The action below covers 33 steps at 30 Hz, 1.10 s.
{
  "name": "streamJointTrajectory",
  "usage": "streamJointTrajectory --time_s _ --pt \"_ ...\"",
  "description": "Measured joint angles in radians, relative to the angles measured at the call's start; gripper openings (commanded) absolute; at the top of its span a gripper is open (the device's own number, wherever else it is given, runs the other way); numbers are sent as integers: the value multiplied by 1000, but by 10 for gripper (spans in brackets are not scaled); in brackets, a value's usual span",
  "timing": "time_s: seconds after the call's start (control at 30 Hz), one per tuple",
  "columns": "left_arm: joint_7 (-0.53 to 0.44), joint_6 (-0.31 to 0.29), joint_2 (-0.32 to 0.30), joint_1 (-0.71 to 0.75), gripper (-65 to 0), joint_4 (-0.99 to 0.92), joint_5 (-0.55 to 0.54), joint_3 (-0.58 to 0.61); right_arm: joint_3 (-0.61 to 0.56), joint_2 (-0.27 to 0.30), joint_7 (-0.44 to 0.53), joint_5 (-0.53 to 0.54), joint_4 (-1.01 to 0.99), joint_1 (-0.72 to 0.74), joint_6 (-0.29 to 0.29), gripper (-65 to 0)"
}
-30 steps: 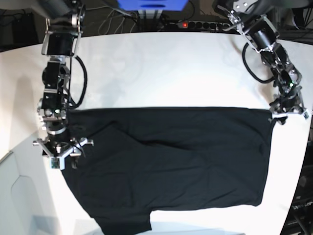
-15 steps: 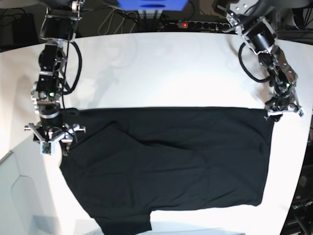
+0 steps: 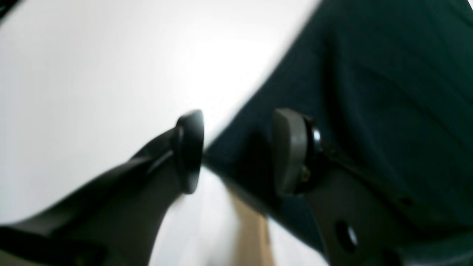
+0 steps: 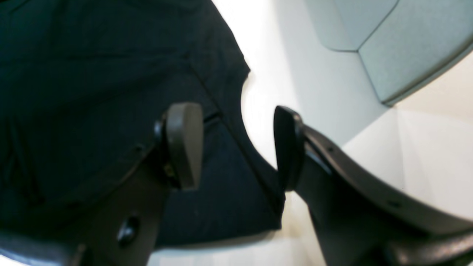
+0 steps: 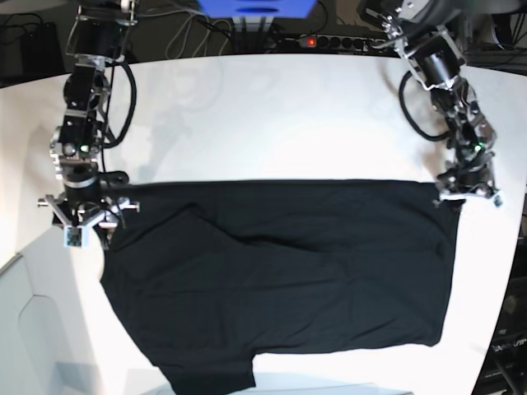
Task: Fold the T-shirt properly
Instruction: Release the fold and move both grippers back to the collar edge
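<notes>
**Both arms pulling back to the far corners of the shirt**

The T-shirt (image 5: 280,280) lies flat on the white table (image 5: 272,115), spread wide left to right, 1 sleeve hanging off toward the near edge at bottom left. No print or tag shows; only plain black cloth faces up.

Change over the last second: the right gripper (image 5: 82,216), on the left of the base view, has moved from over the cloth, further toward the near side, back to the shirt's far-left corner. The left gripper (image 5: 466,188), on the right of the base view, has crept slightly inward, and now sits at the far-right corner. The shirt itself has not shifted or lifted.

Claw state: right gripper (image 4: 236,147) is spread wide, jaws straddling the curved cloth edge, 1 pad over fabric and 1 over bare table, nothing pinched. Left gripper (image 3: 236,151) is parted too, jaws either side of the cloth corner, with a clear gap and no cloth pressed between the pads. That view is blurred, so contact with the fabric is hard to judge.

Meaning for the task: no fold made yet. Both arms look lined up on the 2 far corners, likely setting up a paired pinch to bring the far edge toward the near side. Risk: closing on only the hem edge and losing it.
</notes>
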Motion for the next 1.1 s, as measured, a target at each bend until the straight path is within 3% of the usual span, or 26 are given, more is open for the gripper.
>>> streamJointTrajectory --time_s 0.87,0.93,1.1 --pt "-39 -6 -11 33 -363 -34 -3 -5 33 33 10 1 -34 -30 0 -331" --pt "-39 -6 -11 33 -385 -34 -3 -5 33 34 8 1 -66 -22 0 -331" --pt "-32 -6 -11 33 -539 -35 -3 -5 34 56 2 0 -140 -13 0 -331"
